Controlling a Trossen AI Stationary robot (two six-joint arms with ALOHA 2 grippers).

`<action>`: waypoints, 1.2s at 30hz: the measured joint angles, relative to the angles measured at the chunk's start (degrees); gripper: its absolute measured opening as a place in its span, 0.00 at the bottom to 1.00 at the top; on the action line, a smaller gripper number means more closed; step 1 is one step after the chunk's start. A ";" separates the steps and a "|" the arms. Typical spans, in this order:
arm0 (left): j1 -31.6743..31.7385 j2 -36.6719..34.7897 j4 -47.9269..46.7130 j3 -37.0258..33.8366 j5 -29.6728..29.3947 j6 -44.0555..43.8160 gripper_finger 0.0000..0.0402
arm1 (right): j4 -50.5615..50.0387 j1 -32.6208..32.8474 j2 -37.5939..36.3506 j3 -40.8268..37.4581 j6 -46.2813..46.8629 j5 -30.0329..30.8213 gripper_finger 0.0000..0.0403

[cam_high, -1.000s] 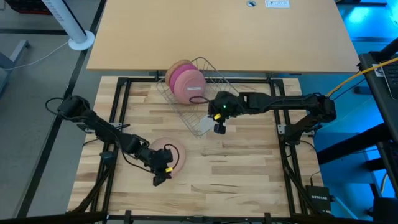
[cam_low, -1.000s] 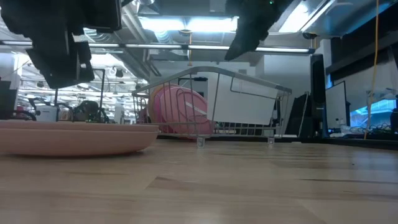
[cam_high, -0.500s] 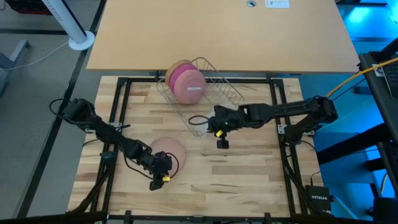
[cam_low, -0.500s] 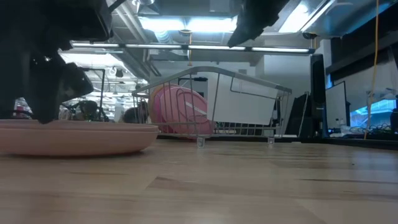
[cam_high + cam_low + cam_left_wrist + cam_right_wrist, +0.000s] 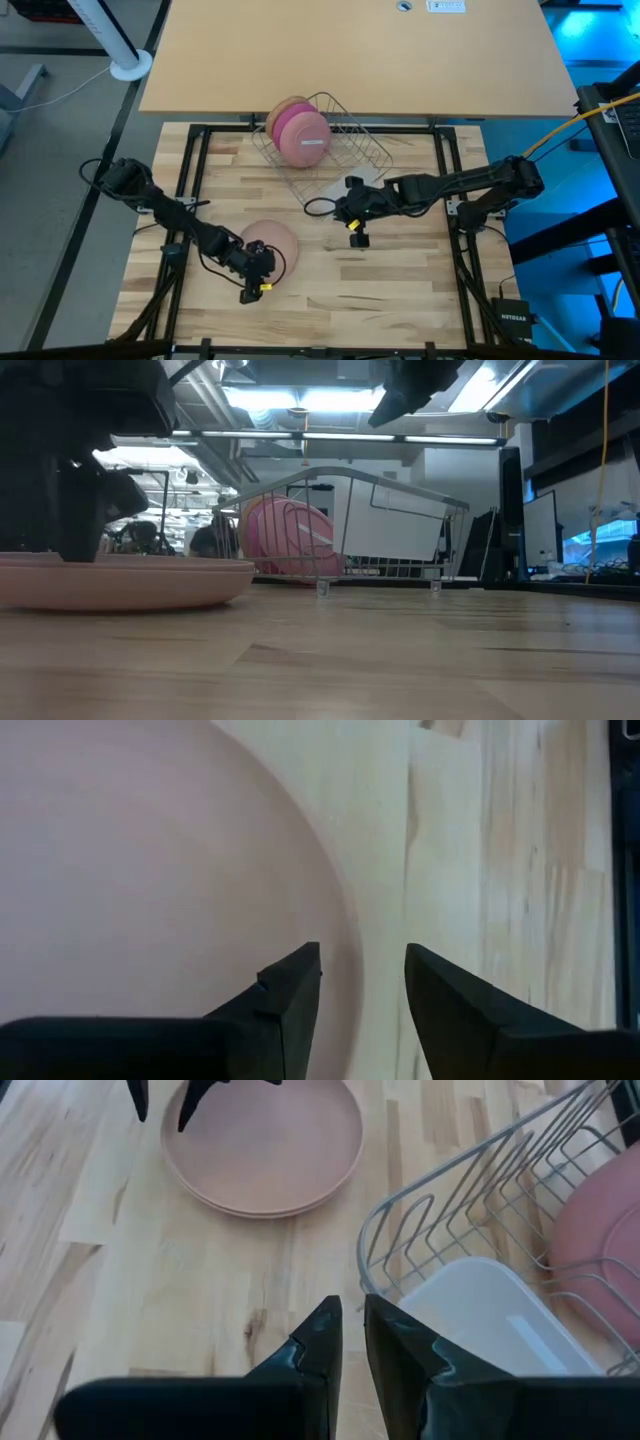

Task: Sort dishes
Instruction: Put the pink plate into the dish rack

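Pale pink plate (image 5: 272, 243) lies flat on table (image 5: 400, 290); left gripper (image 5: 262, 272) has dropped to its near rim, jaws part-open straddling the edge, nothing gripped. Right gripper (image 5: 352, 226), shut and empty, has withdrawn from rack (image 5: 345, 150). Pickup looks imminent.

Robotics lab / open-plan workshop, not a home.

Butcher-block counter (image 5: 380, 290) boxed in a black metal frame (image 5: 195, 180), two dark arms bolted at its sides, loose cables incl. a yellow one (image 5: 560, 135). Small black Netgear box (image 5: 517, 320) on the counter's right edge beside the frame. Low view: exposed ceiling ducts and strip lights (image 5: 300, 400), monitors (image 5: 540, 530) at the right, more benches and gear far back. White fan base (image 5: 128, 62) on the floor.
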 joint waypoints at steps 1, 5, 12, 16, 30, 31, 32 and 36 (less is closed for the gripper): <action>-0.27 0.00 0.02 0.00 0.02 0.02 0.34 | 0.00 0.00 0.00 0.00 0.00 0.02 0.13; -1.05 0.40 0.19 0.00 -0.44 0.38 0.34 | -0.02 0.02 0.00 0.00 0.00 0.00 0.13; -1.13 5.20 1.25 0.16 -1.28 1.88 0.34 | -0.02 -0.02 0.00 0.00 0.00 0.07 0.13; -1.01 5.55 1.09 0.20 -1.08 1.25 0.34 | -0.04 -0.02 0.00 0.00 0.00 0.07 0.13; -1.01 4.96 -7.46 5.75 -0.79 2.90 0.02 | 0.20 0.22 0.00 0.02 0.00 -0.31 0.13; -1.01 4.96 -7.53 5.75 -0.81 2.90 0.03 | 0.20 0.48 0.00 0.02 0.00 -0.57 0.13; -1.01 4.96 -7.59 5.73 -0.92 2.84 0.03 | 0.19 0.76 0.00 0.02 0.00 -0.63 0.13; -0.98 4.96 -7.71 5.68 -1.15 2.85 0.01 | 0.22 3.22 0.00 0.02 -0.20 -1.05 0.13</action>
